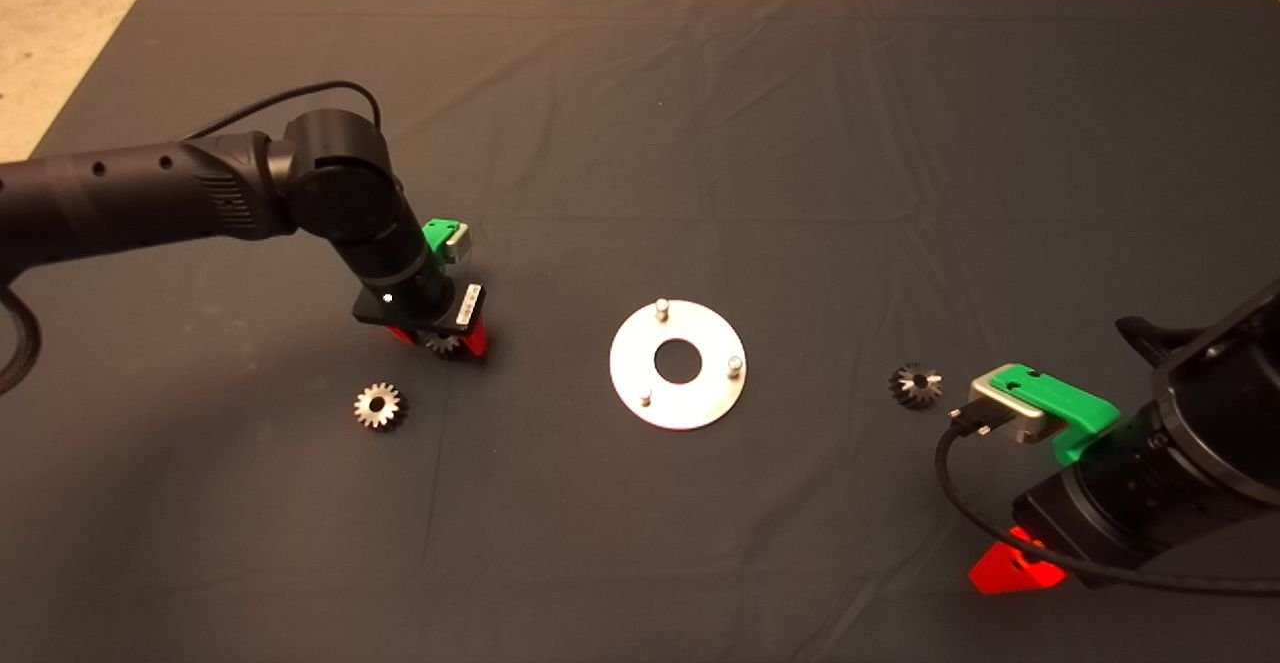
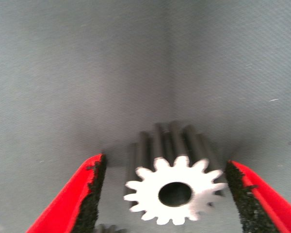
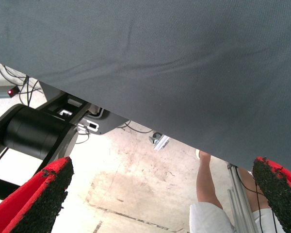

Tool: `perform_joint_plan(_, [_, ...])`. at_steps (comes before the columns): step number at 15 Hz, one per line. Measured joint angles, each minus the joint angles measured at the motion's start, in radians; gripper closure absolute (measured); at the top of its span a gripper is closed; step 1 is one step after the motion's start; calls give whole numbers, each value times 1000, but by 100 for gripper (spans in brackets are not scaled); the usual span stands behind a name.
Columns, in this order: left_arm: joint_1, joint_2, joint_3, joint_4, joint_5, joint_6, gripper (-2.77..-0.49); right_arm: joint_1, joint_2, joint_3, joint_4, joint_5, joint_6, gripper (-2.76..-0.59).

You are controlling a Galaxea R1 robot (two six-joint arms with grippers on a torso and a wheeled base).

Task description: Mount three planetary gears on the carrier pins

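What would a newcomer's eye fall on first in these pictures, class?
The silver disc with three bare upright pins gleams mid-mat. To its left, the left pincer stands open around a gear. Two more gears lie loose, one near the left pincer, one right of the disc.

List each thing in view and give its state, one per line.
Left gripper: open, fingers either side of a gear, not yet closed on it.
Gear between the fingers: on the mat, ungripped.
Gear left of the disc: lying flat, loose.
Gear right of the disc: loose on the mat.
Disc: flat, all three pins bare.
Right gripper: open, parked at the lower right edge.
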Motion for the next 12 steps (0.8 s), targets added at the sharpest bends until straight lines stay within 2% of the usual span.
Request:
perform_joint_plan(2, [0,1,0,0,-9,0,-167,0,0,0,0,0,0,-275])
perform_joint_plan(12, [0,0,0,0,-9,4,-122,0,0,0,0,0,0,-275])
